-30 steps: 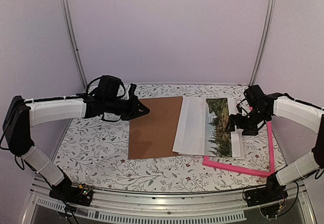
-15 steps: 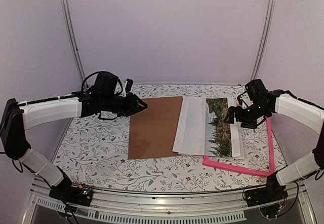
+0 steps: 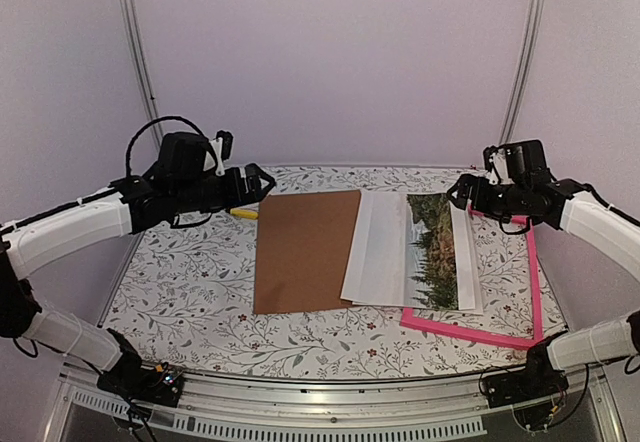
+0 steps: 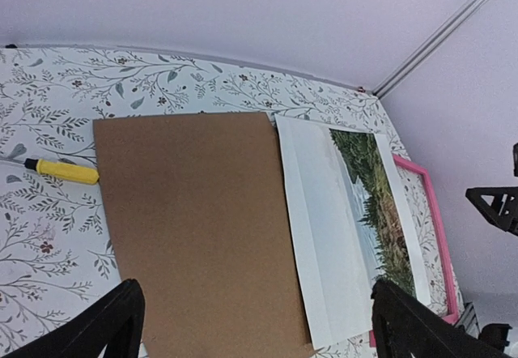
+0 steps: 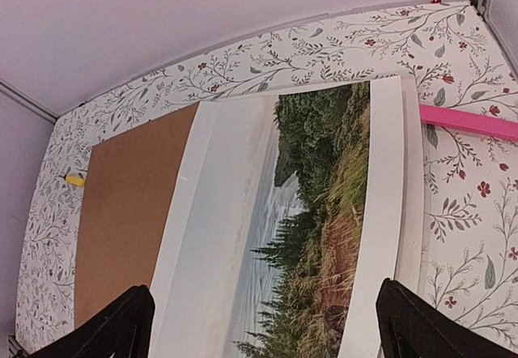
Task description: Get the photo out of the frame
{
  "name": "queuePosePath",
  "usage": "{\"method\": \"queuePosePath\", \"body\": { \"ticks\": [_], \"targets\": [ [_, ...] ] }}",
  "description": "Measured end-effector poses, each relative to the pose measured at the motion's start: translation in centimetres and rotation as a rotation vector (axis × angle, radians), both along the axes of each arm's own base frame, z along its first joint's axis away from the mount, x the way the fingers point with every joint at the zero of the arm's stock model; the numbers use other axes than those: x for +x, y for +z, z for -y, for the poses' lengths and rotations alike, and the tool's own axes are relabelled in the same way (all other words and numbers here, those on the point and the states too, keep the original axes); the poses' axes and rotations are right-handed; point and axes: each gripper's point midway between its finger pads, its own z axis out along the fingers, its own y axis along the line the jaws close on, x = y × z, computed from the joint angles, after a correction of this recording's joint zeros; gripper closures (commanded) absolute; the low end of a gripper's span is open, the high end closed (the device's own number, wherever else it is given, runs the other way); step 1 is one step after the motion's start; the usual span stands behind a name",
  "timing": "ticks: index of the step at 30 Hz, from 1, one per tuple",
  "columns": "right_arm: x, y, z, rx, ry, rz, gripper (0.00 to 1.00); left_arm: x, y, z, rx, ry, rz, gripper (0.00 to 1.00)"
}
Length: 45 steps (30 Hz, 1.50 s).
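The photo (image 3: 415, 250), a white-bordered landscape print, lies flat right of the table's middle, its right edge over the left side of the pink frame (image 3: 535, 282). My left gripper (image 3: 262, 186) hovers open and empty above the back left corner of the brown backing board (image 3: 305, 247). In the left wrist view the fingers (image 4: 113, 326) stand wide apart over the board (image 4: 194, 220), with the photo (image 4: 348, 212) and frame (image 4: 429, 204) to the right. My right gripper (image 3: 462, 189) hangs open above the photo's far end; its wrist view looks down on the photo (image 5: 299, 212) and a strip of frame (image 5: 469, 121).
A yellow-handled tool (image 3: 243, 214) lies on the floral tablecloth just left of the backing board's far corner, also in the left wrist view as the yellow-handled tool (image 4: 65, 170). Metal uprights (image 3: 140, 72) and pale walls close in the back and sides.
My left gripper has opened and drawn back to the left and upward, uncovering the yellow tool. My right gripper has lifted off the photo straight toward the back. Photo and board lie unmoved.
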Motion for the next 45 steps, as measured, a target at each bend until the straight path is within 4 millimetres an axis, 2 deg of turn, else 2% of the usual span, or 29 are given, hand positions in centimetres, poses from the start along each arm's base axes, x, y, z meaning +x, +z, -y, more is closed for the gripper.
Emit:
{"method": "queuePosePath", "body": {
  "ticks": [4, 14, 21, 27, 33, 38, 45],
  "targets": [
    [0.4, 1.3, 0.9, 0.005, -0.053, 0.114, 0.01, 0.1, 0.7, -2.3, 0.052, 0.087, 0.059, 0.01],
    [1.2, 0.5, 4.1, -0.105, -0.180, 0.298, 0.01, 0.6, -0.5, -7.5, 0.213, 0.293, 0.120, 0.01],
    [1.8, 0.6, 7.0, -0.243, -0.284, 0.429, 0.01, 0.9, -0.4, -11.0, 0.218, 0.388, 0.123, 0.01],
    [2.1, -2.8, 11.3, -0.317, -0.383, 0.435, 0.01, 1.5, -1.9, -14.2, 0.218, 0.479, 0.081, 0.01],
    [2.5, -5.8, 14.7, -0.350, -0.456, 0.438, 0.01, 0.8, -4.3, -16.1, 0.255, 0.560, 0.036, 0.01],
    [2.9, -6.5, 15.3, -0.354, -0.470, 0.473, 0.01, -0.5, -6.1, -17.7, 0.275, 0.602, 0.034, 0.01],
    [1.7, -6.1, 15.2, -0.339, -0.475, 0.542, 0.01, -1.9, -6.1, -19.1, 0.249, 0.630, 0.172, 0.01]
  ]
}}
